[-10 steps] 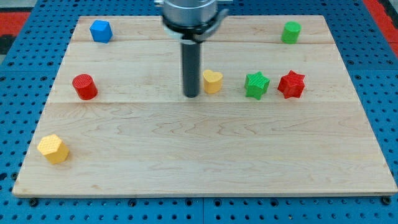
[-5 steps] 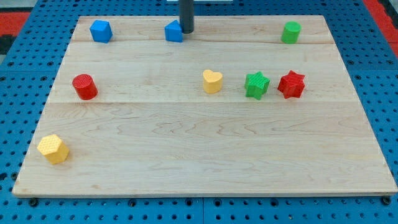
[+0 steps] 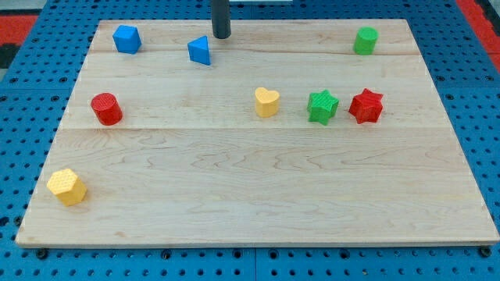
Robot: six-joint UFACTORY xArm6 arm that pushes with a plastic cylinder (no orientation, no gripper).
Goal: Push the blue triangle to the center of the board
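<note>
Blue triangle (image 3: 200, 51) nudged leftward and slightly inward from the far edge since the earlier frame.
The tip (image 3: 221, 36), holding nothing, stands just behind it; the worktop (image 3: 250, 203) centre remains distant.

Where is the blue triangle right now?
The blue triangle sits near the view's top, left of middle, between the other blue block on its left and my tip just up-right of it.

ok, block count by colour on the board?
blue: 2, cube, triangle
red: 2, cylinder, star
green: 2, cylinder, star
yellow: 2, heart, hexagon
total: 8
</note>
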